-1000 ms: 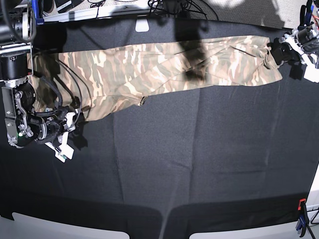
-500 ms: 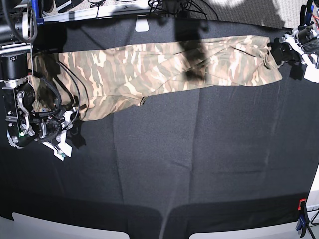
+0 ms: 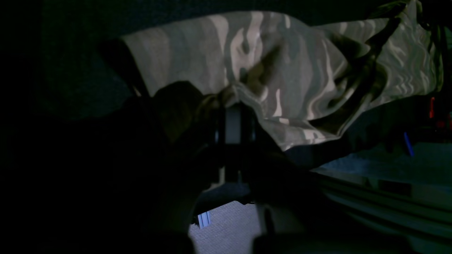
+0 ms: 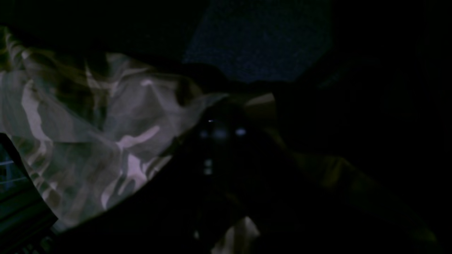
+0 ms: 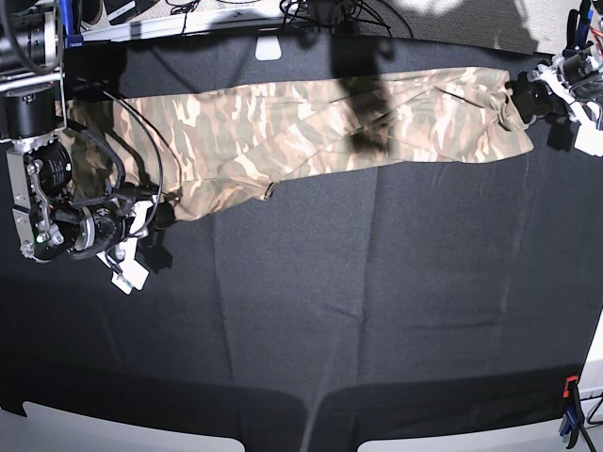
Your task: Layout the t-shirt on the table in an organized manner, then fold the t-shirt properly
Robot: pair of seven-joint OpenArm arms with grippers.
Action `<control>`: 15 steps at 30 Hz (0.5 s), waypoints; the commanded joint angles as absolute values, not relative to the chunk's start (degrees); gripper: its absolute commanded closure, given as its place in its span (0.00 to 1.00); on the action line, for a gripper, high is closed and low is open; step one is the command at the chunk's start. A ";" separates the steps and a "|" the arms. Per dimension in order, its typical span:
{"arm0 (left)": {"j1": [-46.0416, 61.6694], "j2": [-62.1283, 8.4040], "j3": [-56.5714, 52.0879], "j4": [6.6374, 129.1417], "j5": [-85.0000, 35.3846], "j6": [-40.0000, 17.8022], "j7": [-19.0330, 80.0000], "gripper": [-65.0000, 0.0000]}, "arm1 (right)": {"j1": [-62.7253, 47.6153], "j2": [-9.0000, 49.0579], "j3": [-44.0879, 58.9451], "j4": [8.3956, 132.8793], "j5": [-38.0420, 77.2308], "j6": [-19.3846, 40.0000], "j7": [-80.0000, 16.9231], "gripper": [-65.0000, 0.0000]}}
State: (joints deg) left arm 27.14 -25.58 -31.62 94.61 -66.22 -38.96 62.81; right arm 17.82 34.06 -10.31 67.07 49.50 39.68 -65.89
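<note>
The t-shirt [image 5: 311, 127] lies stretched across the upper part of the black table [image 5: 377, 301]. Right gripper [image 5: 149, 218], lower left, fingers clamped on its corner; left gripper [image 5: 528, 97], upper right, fingers clamped on its edge

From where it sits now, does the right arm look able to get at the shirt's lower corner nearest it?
Probably yes. The right gripper sits at the t-shirt lower corner with bare table below it. The right wrist view is too dark to show whether it touches the fabric.
</note>
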 commanded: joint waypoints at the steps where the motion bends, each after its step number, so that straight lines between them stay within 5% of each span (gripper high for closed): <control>1: 27.11 -26.68 -32.21 95.46 -67.59 -39.05 61.63 1.00 | 19.51 35.09 -9.78 67.75 50.13 40.00 -65.32 1.00; 12: 27.11 -26.68 -32.21 95.46 -67.59 -39.05 61.65 1.00 | 21.87 35.07 -9.72 67.75 51.24 40.00 -65.32 1.00; 15: 27.14 -26.68 -32.21 95.46 -67.59 -39.05 61.25 1.00 | 21.82 34.79 -9.76 67.75 53.17 40.00 -65.34 0.78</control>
